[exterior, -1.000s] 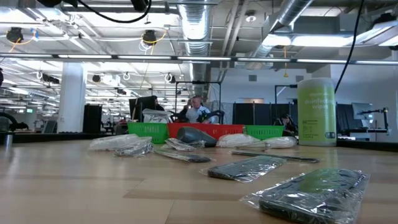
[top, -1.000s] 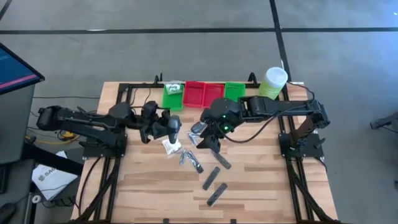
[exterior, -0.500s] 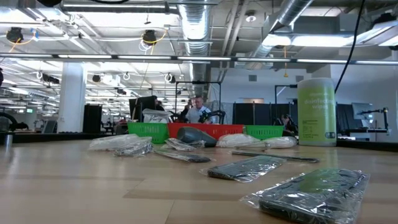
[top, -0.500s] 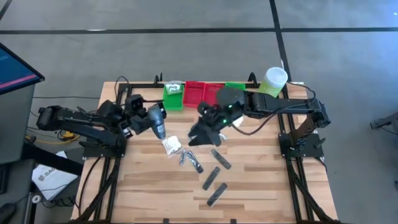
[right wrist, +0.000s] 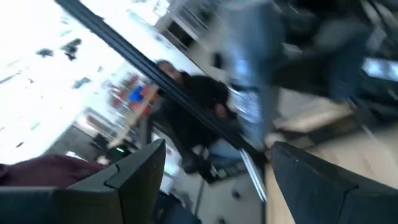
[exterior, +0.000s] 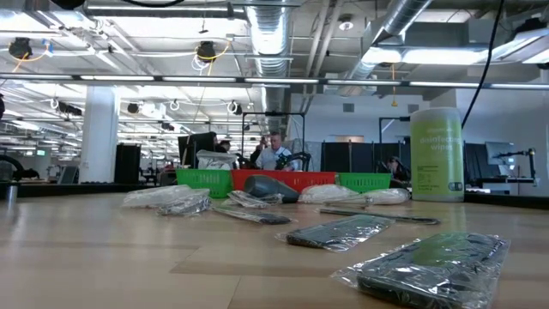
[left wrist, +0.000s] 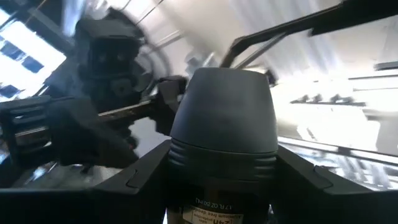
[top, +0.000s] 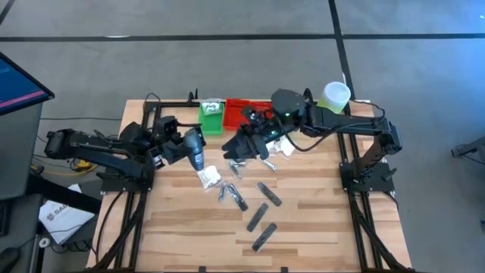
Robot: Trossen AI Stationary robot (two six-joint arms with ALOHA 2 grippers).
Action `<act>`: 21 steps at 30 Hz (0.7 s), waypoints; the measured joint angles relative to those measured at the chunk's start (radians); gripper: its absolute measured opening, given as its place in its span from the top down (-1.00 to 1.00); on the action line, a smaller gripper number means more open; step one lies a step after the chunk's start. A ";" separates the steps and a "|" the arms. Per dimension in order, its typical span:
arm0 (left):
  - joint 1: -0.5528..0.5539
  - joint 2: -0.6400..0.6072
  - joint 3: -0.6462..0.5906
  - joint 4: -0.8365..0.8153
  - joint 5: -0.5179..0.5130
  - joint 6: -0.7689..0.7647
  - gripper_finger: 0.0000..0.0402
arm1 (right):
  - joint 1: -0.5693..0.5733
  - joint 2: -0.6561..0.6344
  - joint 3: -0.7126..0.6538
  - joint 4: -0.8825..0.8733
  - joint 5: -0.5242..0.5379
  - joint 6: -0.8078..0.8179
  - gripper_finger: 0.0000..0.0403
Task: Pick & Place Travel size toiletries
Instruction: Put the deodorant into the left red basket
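Note:
The travel size toiletries lie loose on the wooden table: a white packet [top: 208,178], silvery tubes [top: 229,192], dark flat bars [top: 263,217] and a black oval piece [exterior: 270,187]. Another white packet [top: 284,145] lies under the right arm. My left gripper [top: 189,152] hangs above the table's left part, shut on a dark grey capped stick [left wrist: 224,106]. Near the table's middle, my right gripper [top: 236,152] hangs open above the toiletries, its fingers [right wrist: 134,168] with nothing between them. My left gripper pinches the stick's body just below its cap [left wrist: 180,163] between its two fingers, one on each side. The fingers come from the table's left and slant upward. The cap end sticks out beyond them, and the stick is lifted clear of the table.
Green trays [top: 211,118] and two red trays [top: 238,111] stand in a row along the far edge, one green tray holding a white packet. A tall pale green canister [top: 333,98] stands at the far right. Bare wood lies along the near edge.
My left gripper has drawn back toward the table's left and tipped upward, the stick staying in its hold. My right gripper has risen from over the toiletries, tipped from pointing down to nearly level, and moved toward the far edge, staying open.

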 joint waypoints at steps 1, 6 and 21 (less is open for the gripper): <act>0.004 0.000 0.000 -0.033 -0.007 0.000 -0.01 | -0.006 0.000 0.000 -0.054 0.000 -0.008 -0.40; 0.032 0.002 0.000 -0.114 -0.026 0.000 -0.01 | -0.030 0.000 0.000 -0.316 0.002 -0.042 -0.40; 0.344 0.094 0.273 -0.785 -0.029 0.195 -0.01 | -0.059 -0.041 0.000 -0.618 0.001 -0.237 -0.40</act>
